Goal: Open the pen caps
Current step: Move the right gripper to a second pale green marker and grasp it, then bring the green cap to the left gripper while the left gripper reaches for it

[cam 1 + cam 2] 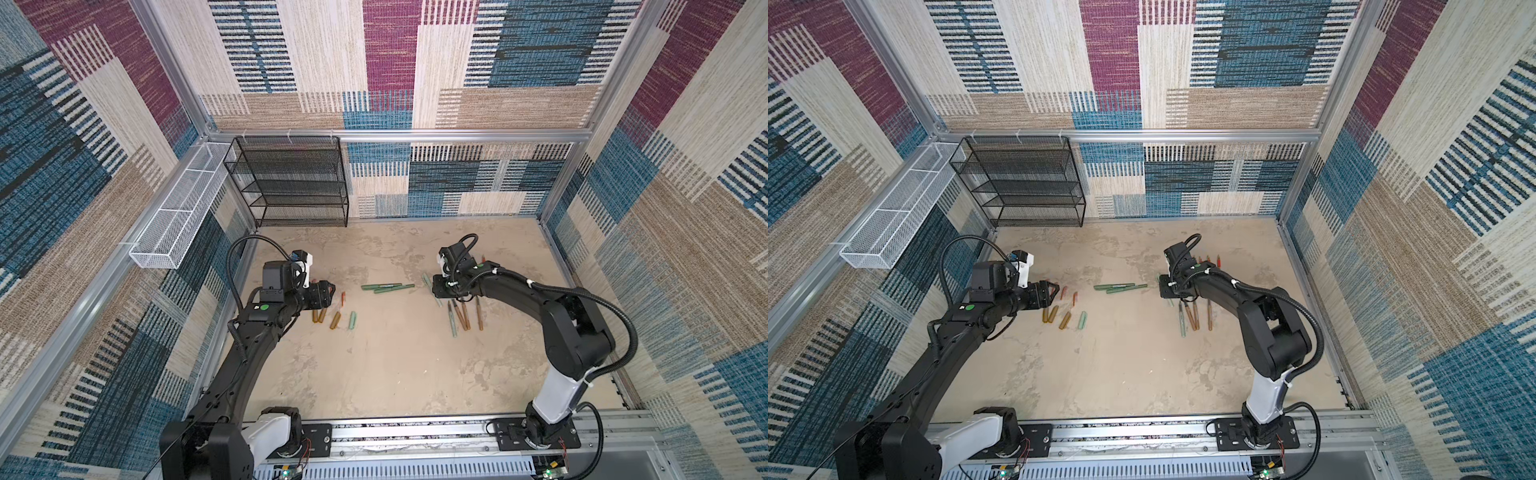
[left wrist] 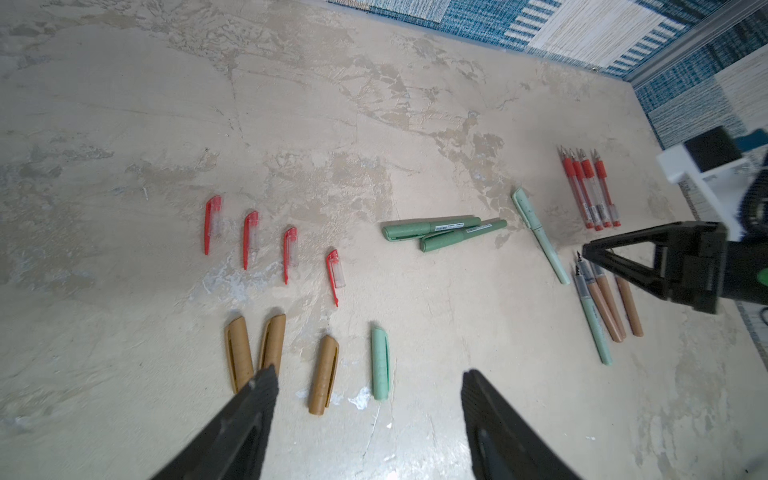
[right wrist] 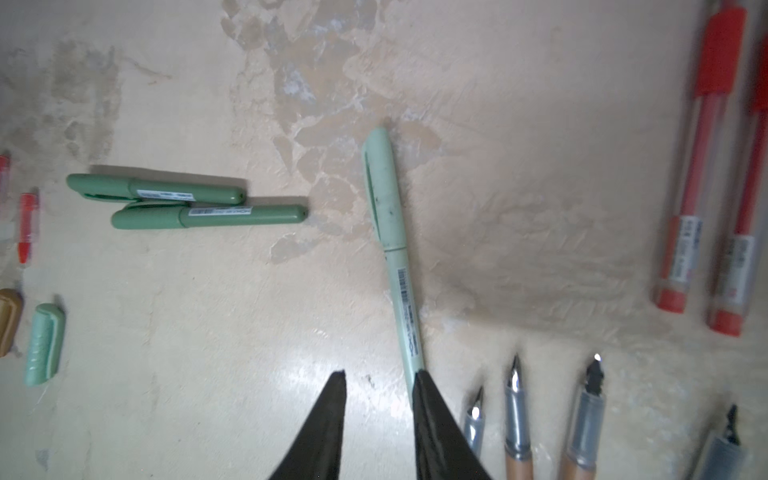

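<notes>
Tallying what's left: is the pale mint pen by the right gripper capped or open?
Capped. The mint pen has its clipped cap on the barrel; no nib shows, unlike the bare-nibbed pens beside it.

Black arms [image 1: 232,365], white links [image 1: 555,395], corrugated cables [image 1: 623,332]

So the left arm [image 1: 249,345] and right arm [image 1: 519,286] are both bent at the elbow, forearms swung in toward the middle, tips facing each other but well apart. The left hand [image 2: 368,376] is spread wide. The right hand [image 3: 380,376] tilts down, with only a narrow gap between its fingers.
</notes>
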Action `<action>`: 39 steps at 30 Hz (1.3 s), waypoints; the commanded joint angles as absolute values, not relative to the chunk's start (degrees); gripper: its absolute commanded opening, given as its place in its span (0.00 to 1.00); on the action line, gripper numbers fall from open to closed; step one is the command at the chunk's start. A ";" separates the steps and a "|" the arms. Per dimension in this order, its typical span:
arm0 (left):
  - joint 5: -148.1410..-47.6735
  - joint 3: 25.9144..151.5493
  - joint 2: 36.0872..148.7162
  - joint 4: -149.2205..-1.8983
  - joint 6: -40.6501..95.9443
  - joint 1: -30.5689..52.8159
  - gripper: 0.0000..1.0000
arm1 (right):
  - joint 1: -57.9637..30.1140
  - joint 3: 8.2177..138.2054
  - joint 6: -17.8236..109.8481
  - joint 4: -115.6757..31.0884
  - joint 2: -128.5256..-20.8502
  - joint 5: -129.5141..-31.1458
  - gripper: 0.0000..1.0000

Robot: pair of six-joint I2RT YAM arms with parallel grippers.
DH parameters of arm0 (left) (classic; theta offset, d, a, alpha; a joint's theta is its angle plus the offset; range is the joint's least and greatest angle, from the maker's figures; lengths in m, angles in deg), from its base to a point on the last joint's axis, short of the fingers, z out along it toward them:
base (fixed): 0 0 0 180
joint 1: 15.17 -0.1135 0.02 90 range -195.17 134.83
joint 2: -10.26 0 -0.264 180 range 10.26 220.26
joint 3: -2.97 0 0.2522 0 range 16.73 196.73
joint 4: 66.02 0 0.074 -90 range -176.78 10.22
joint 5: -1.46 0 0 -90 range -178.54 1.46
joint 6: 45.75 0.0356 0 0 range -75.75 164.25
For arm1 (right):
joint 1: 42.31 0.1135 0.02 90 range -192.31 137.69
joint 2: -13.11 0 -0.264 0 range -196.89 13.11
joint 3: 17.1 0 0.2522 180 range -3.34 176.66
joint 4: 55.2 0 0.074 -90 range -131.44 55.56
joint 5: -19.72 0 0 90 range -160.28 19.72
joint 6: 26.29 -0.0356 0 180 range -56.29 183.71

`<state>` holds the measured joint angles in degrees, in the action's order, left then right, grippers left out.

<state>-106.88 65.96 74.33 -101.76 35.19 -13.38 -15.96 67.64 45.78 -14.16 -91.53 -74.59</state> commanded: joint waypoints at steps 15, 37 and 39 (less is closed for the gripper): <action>-107.63 66.76 73.27 -101.59 37.00 -15.69 0.79 | -15.70 68.96 47.65 -15.49 -99.12 -72.02 0.25; -129.52 64.66 74.99 -92.91 24.96 -16.05 0.77 | -3.94 60.30 41.08 -29.22 -81.73 -84.36 0.04; -131.09 63.37 75.34 -90.67 23.98 -15.68 0.76 | -0.71 60.03 39.86 -32.73 -81.40 -85.90 0.03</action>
<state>-125.66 64.30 74.99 -95.40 28.48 -15.92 -3.46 60.34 42.70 -24.97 -82.17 -81.72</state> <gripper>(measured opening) 0.762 0.115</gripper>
